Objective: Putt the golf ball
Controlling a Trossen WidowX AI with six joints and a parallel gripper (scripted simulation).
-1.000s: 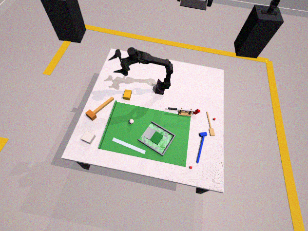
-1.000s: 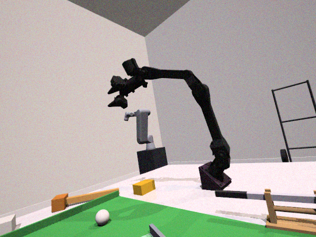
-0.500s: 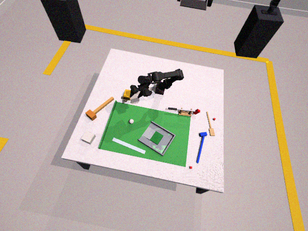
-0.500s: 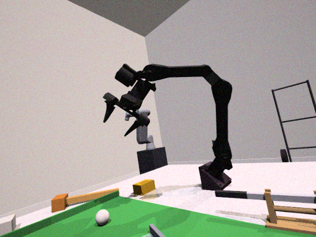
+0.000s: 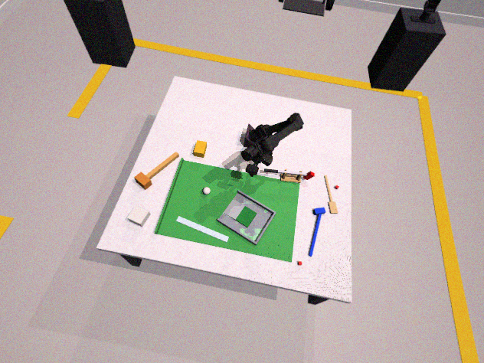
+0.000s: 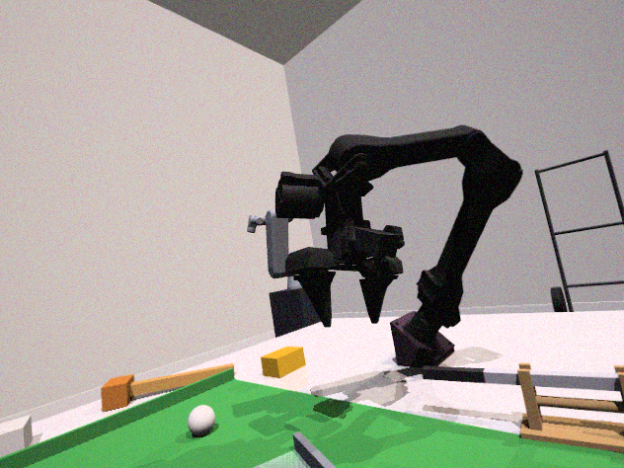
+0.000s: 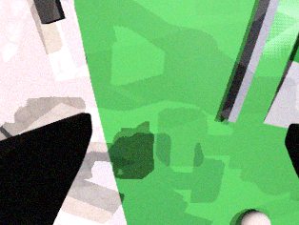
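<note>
The red putter (image 5: 309,175) (image 6: 452,373) (image 7: 49,10) lies across a small wooden stand (image 5: 289,179) (image 6: 569,431), red head to the right, black grip toward the arm in the top view. My gripper (image 6: 351,323) (image 7: 189,128) is wide open and empty, pointing down above the turf's back edge, near the grip end and well above it. The white golf ball (image 5: 206,190) (image 6: 201,420) (image 7: 255,217) rests on the green turf (image 5: 283,207) (image 6: 125,448). The grey-walled ramp (image 5: 236,230) (image 6: 309,449) (image 7: 255,57) stands right of the ball; its raised green (image 5: 246,217) is a dark green square.
A yellow block (image 5: 200,148) (image 6: 281,362), an orange mallet (image 5: 142,180) (image 6: 117,392) and a white block (image 5: 138,216) lie left. A white strip (image 5: 201,228) crosses the turf. A blue mallet (image 5: 315,234), a wooden mallet (image 5: 332,207) and small red cubes (image 5: 336,187) (image 5: 299,263) lie right.
</note>
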